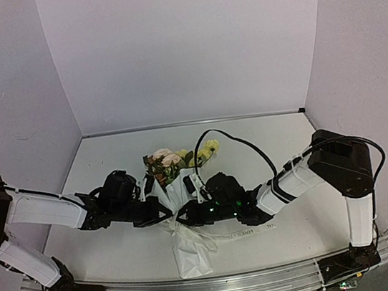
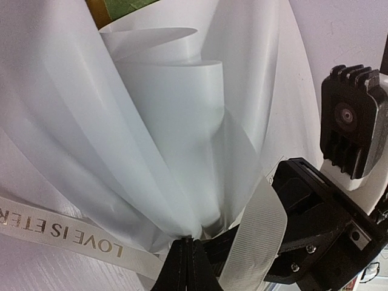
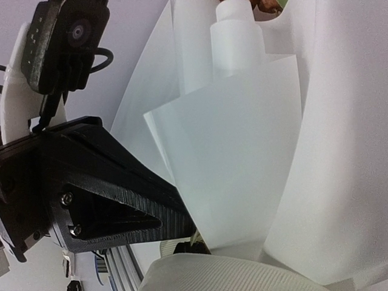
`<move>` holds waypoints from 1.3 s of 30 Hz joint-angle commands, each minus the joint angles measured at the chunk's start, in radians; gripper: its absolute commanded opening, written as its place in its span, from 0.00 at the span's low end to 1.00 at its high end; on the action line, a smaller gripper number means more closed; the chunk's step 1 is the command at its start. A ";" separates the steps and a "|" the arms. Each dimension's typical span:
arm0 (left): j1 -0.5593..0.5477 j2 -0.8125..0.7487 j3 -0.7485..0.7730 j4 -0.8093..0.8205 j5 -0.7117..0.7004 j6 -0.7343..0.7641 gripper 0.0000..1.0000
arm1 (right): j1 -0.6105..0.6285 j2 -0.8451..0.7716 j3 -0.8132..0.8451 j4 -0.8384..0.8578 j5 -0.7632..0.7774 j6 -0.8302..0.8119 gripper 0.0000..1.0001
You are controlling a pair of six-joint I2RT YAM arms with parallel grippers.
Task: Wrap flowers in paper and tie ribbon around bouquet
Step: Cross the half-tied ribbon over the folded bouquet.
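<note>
Nearest the overhead camera you have the aluminium rail (image 1: pixel 214 287) that carries both arm bases, and beyond it the white table (image 1: pixel 122 253), the widest surface in view. Your left arm (image 1: pixel 44 210) and right arm (image 1: pixel 296 178) reach inward from either side and meet over the middle of that table. Between them lies the bouquet (image 1: pixel 180 198), its narrow foot toward the rail and its open end toward the back wall.

From the left wrist you see the paper (image 2: pixel 170 109) as broad overlapping white folds that draw down to a tight neck. The ribbon (image 2: pixel 73 233), lettered LOVE IS ETER, runs right up to that neck. A second stretch of it loops across the fingers of the right gripper (image 2: pixel 212 245), and in the overhead view a loose tail trails over the table toward the right arm. The flowers (image 1: pixel 171 159), cream-pink, yellow and orange with green leaves, stick out of the paper's far end.

Your left gripper (image 2: pixel 186 260) has its fingers pressed together at the neck, where the ribbon arrives; you cannot tell whether ribbon is pinched between them. Your right gripper is closed too, just beside the left one, and whether it grips the ribbon is hidden.
</note>
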 commanded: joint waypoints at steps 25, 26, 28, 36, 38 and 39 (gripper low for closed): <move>0.001 -0.095 -0.004 0.061 -0.087 0.043 0.00 | 0.098 -0.439 -0.282 -0.450 0.206 -0.195 0.49; 0.001 -0.094 -0.003 0.062 -0.086 0.043 0.00 | 0.103 -0.435 -0.284 -0.461 0.216 -0.196 0.49; 0.001 -0.094 -0.002 0.060 -0.087 0.042 0.00 | 0.112 -0.417 -0.271 -0.488 0.238 -0.205 0.49; 0.001 -0.107 -0.001 0.042 -0.101 0.041 0.00 | 0.113 -0.330 -0.178 -0.546 0.286 -0.214 0.46; 0.001 -0.108 0.003 0.036 -0.100 0.044 0.00 | 0.113 -0.314 -0.163 -0.552 0.288 -0.209 0.43; 0.001 -0.107 0.003 0.035 -0.100 0.044 0.00 | 0.113 -0.302 -0.149 -0.557 0.287 -0.208 0.42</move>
